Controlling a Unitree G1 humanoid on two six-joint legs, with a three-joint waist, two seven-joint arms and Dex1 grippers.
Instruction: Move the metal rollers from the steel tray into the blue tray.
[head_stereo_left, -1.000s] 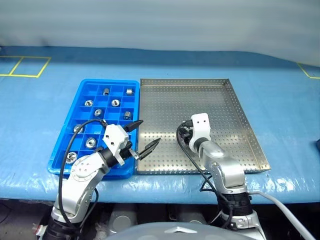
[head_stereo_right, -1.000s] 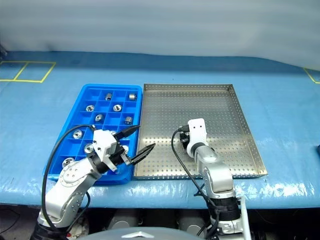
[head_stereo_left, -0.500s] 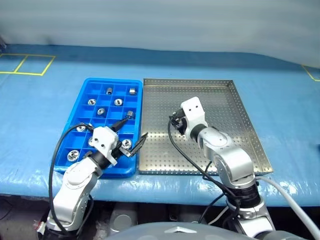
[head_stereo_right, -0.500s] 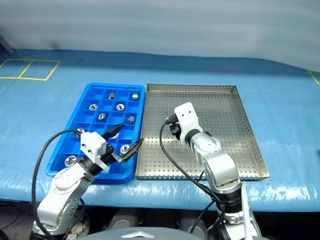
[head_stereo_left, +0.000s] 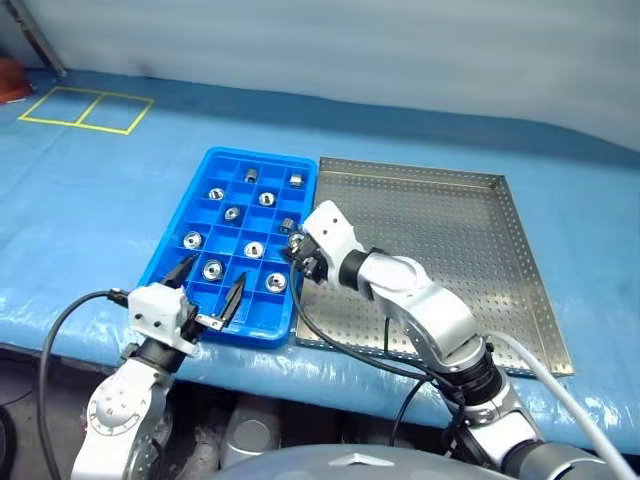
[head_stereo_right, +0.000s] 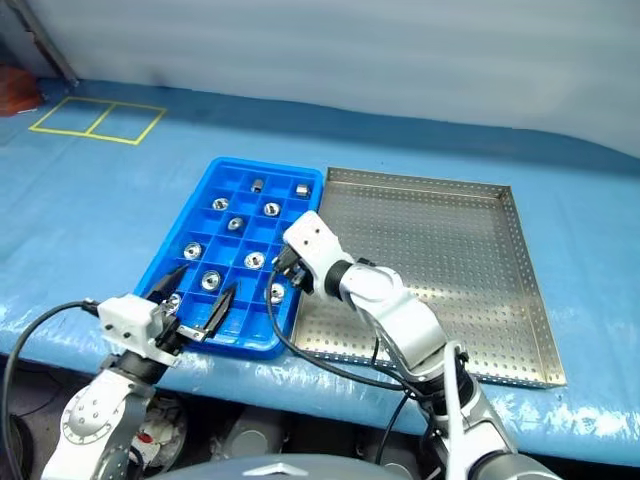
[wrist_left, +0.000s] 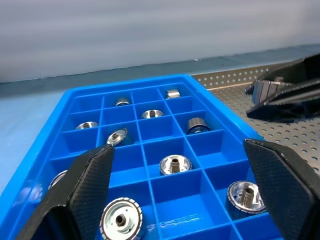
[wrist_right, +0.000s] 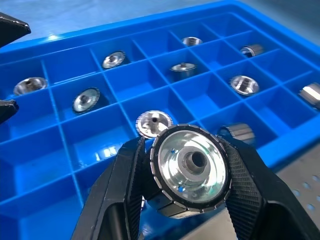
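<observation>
The blue tray (head_stereo_left: 262, 153) lies left of the steel tray (head_stereo_left: 450, 240), and several metal rollers (head_stereo_left: 254, 249) sit in its square compartments. My right gripper (head_stereo_left: 296, 252) hovers over the blue tray's right-hand columns, beside the steel tray's left rim. It is shut on one metal roller (wrist_right: 190, 170), whose flanged face with its hole looks toward the wrist camera. My left gripper (head_stereo_left: 207, 285) stands open at the blue tray's near edge with nothing between its fingers (wrist_left: 80, 195). The left wrist view catches the right gripper (wrist_left: 285, 92) above the steel tray's edge.
Both trays rest on a table under a blue cover. Yellow tape squares (head_stereo_left: 85, 108) mark its far left, with a reddish object (head_stereo_left: 10, 80) beyond them. Black cables (head_stereo_left: 340, 345) loop from both wrists near the table's front edge.
The view has swung left. My right gripper, shut on the roller, went from the steel tray's floor leftward and up to the blue tray. My left gripper drew back and left, staying open.
</observation>
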